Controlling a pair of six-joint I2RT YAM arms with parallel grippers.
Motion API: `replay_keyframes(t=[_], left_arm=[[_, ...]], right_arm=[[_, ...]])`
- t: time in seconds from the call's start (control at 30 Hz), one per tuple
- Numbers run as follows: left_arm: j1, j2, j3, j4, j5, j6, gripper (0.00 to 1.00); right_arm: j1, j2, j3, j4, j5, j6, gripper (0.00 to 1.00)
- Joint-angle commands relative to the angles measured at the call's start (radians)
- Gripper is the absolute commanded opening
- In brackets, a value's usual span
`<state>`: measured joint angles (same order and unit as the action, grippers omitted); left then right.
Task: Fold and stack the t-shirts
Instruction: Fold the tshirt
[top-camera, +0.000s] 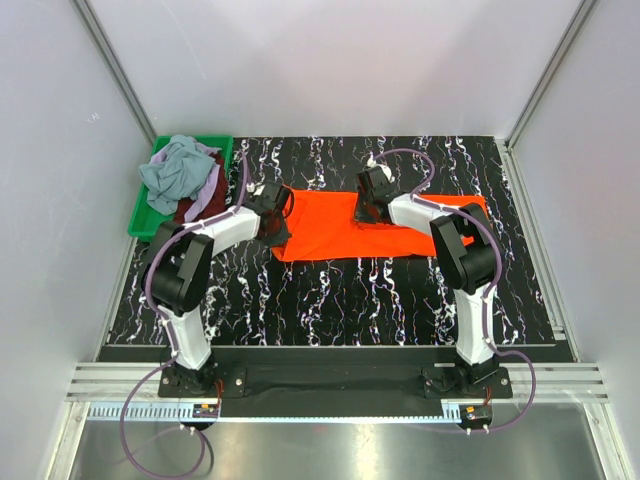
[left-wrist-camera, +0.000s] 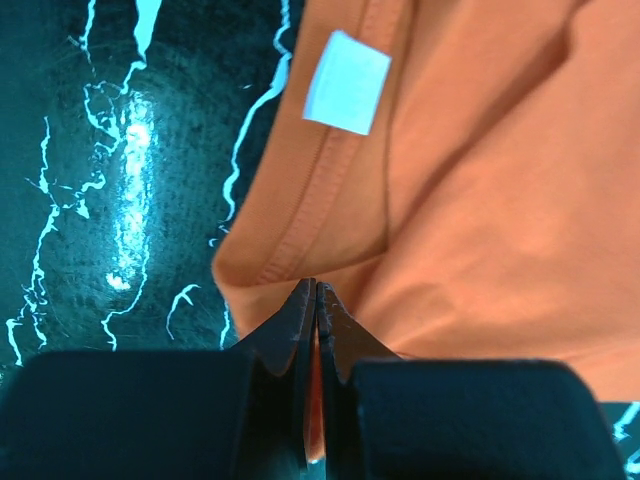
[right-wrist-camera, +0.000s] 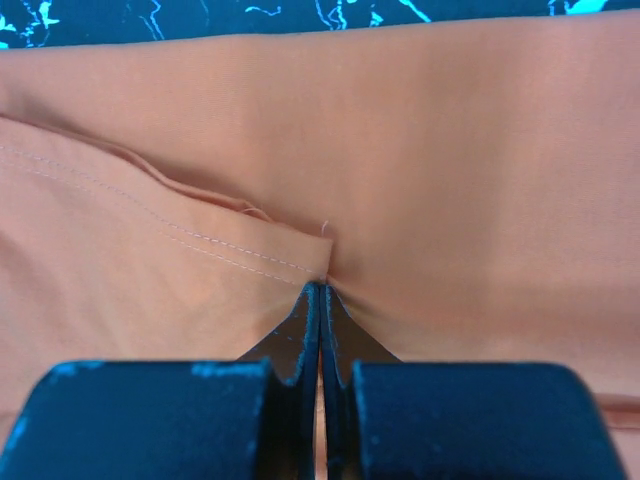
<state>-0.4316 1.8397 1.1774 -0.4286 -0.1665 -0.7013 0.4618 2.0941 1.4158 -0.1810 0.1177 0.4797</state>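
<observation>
The orange shirt (top-camera: 335, 236) lies spread mid-frame. The left gripper (left-wrist-camera: 316, 292) pinches its collar edge, the right gripper (right-wrist-camera: 320, 290) a stitched hem. Other shirts (top-camera: 178, 172) fill the bin (top-camera: 140, 220) upper left.

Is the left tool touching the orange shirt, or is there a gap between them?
Touching. The left wrist view shows the left tool shut on the edge of the orange shirt near the neck, with cloth pinched between its tips.
</observation>
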Motion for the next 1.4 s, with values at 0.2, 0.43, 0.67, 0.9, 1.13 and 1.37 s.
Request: replay_keyframes(t=[0.2, 0.43, 0.67, 0.9, 1.13, 1.37], left_arm=[[0.013, -0.082, 0.025, -0.058, -0.079, 0.028, 0.17], [0.011, -0.247, -0.106, -0.018, 0.001, 0.036, 0.43], [0.007, -0.296, -0.268, 0.174, 0.197, 0.045, 0.52], [-0.036, -0.277, -0.282, 0.18, 0.139, 0.056, 0.54], [-0.033, -0.197, -0.246, 0.166, 0.062, 0.068, 0.48], [-0.015, -0.158, -0.211, 0.137, 0.05, 0.079, 0.12]], right_arm=[[-0.009, -0.107, 0.083, -0.115, 0.007, -0.044, 0.07], [-0.015, -0.226, 0.038, -0.302, 0.022, -0.044, 0.15], [-0.075, -0.316, -0.089, -0.347, 0.025, -0.029, 0.15], [-0.238, -0.355, -0.175, -0.388, 0.034, 0.013, 0.15], [-0.397, -0.33, -0.17, -0.434, 0.059, 0.022, 0.14], [-0.57, -0.318, -0.21, -0.396, 0.039, 0.017, 0.13]])
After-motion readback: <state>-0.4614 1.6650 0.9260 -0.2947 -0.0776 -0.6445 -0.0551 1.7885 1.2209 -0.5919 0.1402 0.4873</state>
